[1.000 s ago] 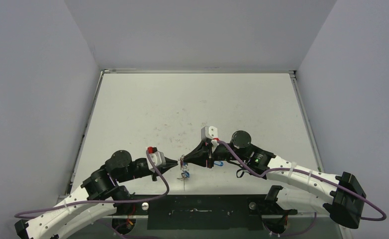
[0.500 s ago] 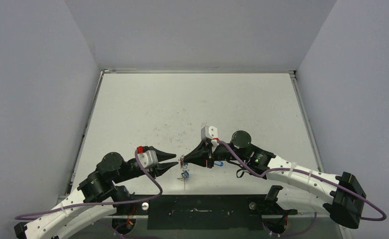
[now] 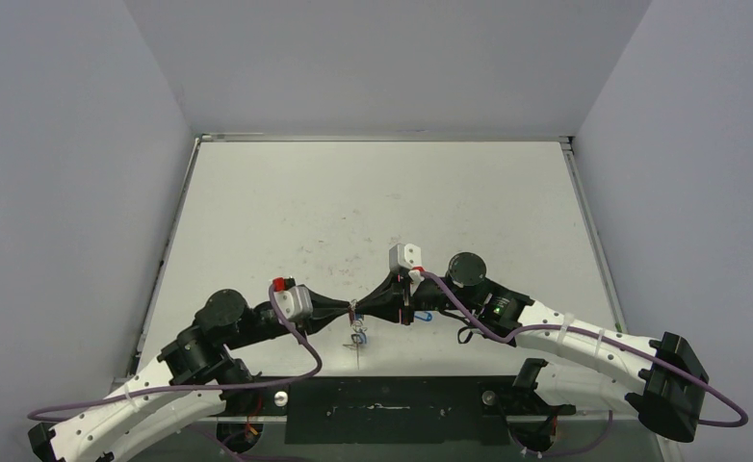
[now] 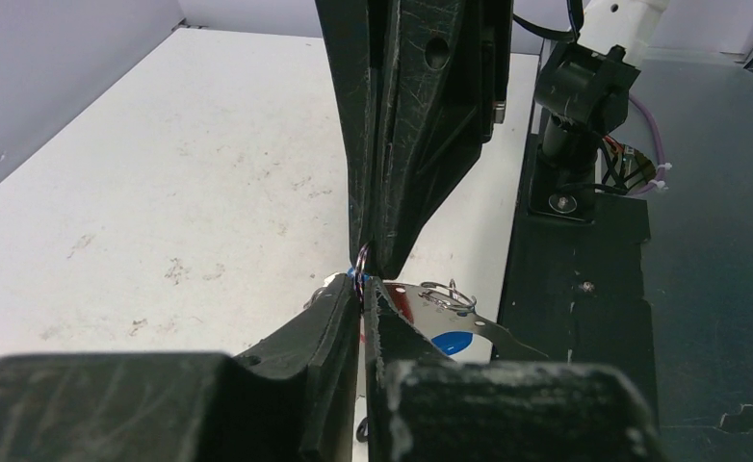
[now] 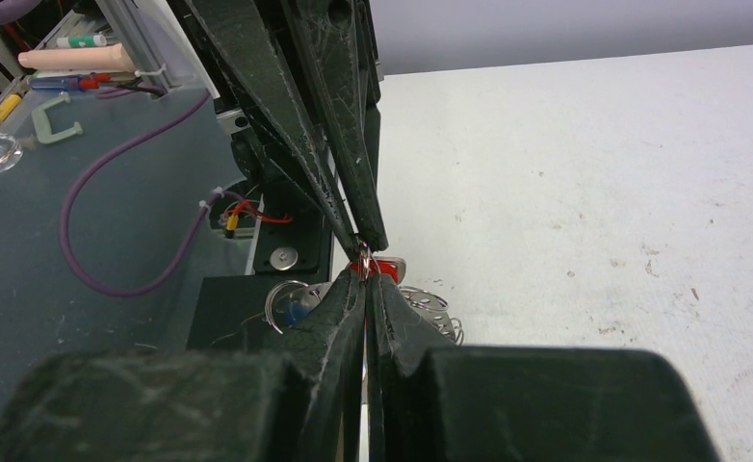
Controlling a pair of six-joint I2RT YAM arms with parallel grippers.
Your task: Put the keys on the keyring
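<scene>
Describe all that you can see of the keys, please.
The keys are small silver metal ones hanging in a bunch just under the spot where the left gripper and right gripper meet tip to tip, close to the near edge of the table. One bears a light blue plastic tag, the other a red tag. Thin wire rings lie among them; they hang from a small ring between the gripper tips.
</scene>
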